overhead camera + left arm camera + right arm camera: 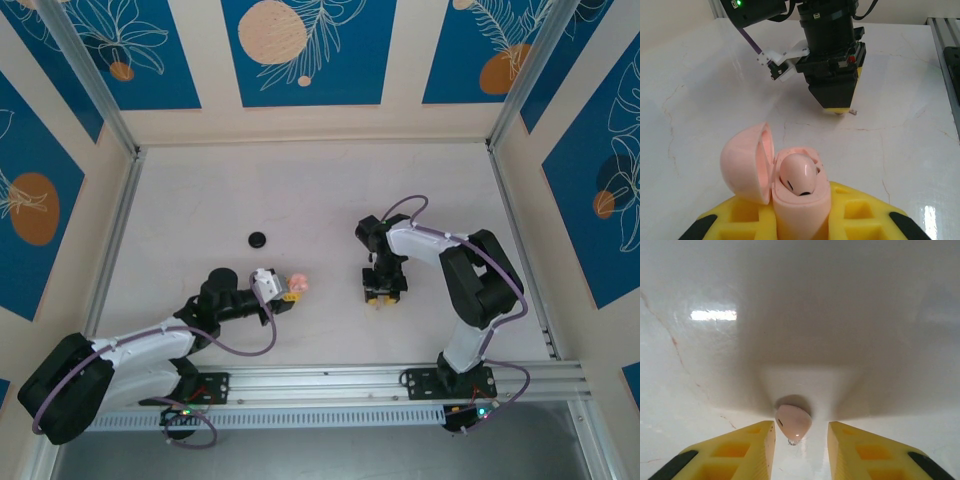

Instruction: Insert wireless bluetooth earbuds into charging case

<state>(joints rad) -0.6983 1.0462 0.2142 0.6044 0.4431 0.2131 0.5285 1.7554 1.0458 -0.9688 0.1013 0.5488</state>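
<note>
Your left gripper (283,287) gripped tight the open pale pink plastic charging case (800,205), one pink earbud (797,175) seated inside. Right of the case, your right gripper (384,292) pointed down, jaws narrowly apart around a second pink earbud (792,421) on the white table (800,315).

Bright overhead light, glare on glossy table (714,315), soft shadows
</note>
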